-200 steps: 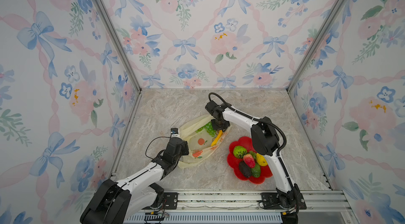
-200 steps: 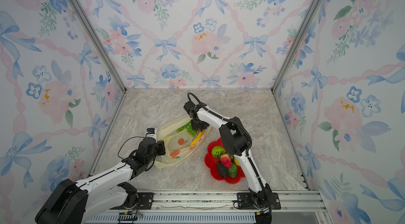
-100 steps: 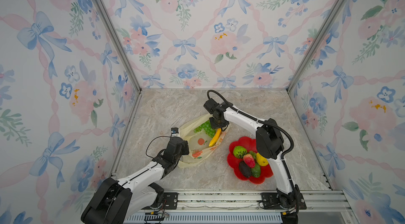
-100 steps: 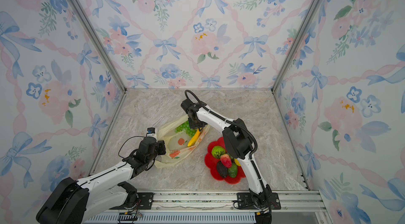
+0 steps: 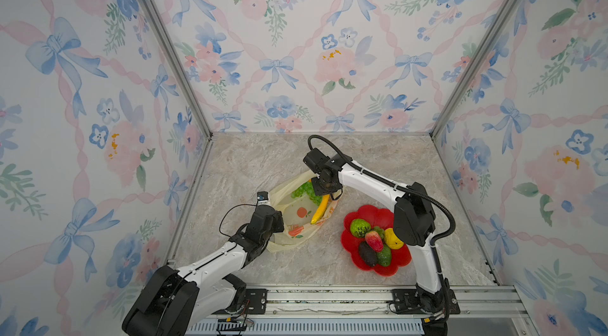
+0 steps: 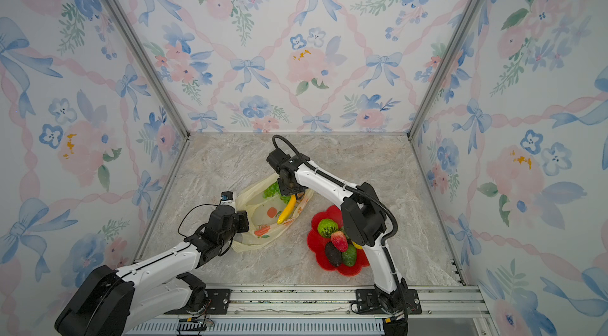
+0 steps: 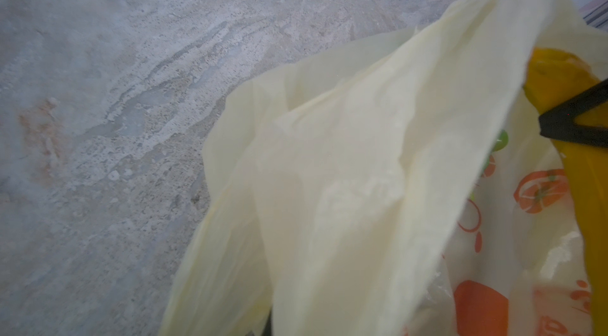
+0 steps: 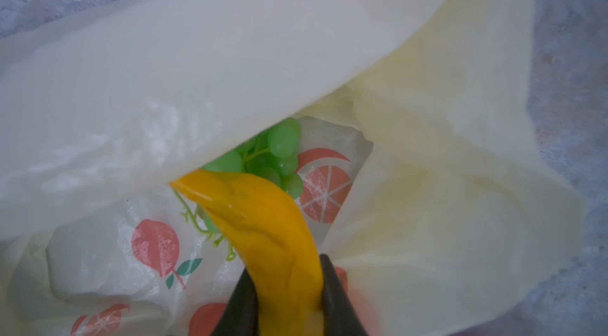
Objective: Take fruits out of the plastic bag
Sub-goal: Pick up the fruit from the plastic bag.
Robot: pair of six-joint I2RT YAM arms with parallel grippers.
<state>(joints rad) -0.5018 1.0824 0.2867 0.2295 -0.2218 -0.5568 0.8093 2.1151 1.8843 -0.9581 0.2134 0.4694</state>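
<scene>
Your right gripper (image 8: 286, 288) is pinching the yellow banana (image 8: 263, 219) by one end, with a black finger on each side. The rest of the banana reaches ahead of the gripper into the open mouth of the plastic bag (image 8: 230, 54). The green grape bunch (image 8: 279, 153) sits deeper inside, beside the banana near the right gripper and partly under the bag's upper film. In both top views the banana slants across the bag, upper end at the right gripper. Your left gripper (image 5: 274, 226) is pressed together on the bag's near edge, and the film drapes away from it in the left wrist view. The bag lies on the worktop (image 5: 263, 160) just beside the red plate (image 5: 358, 212), which carries the strawberry (image 5: 374, 240), lemon (image 5: 393, 239), avocado (image 5: 367, 253) and a bumpy green fruit (image 5: 358, 227).
</scene>
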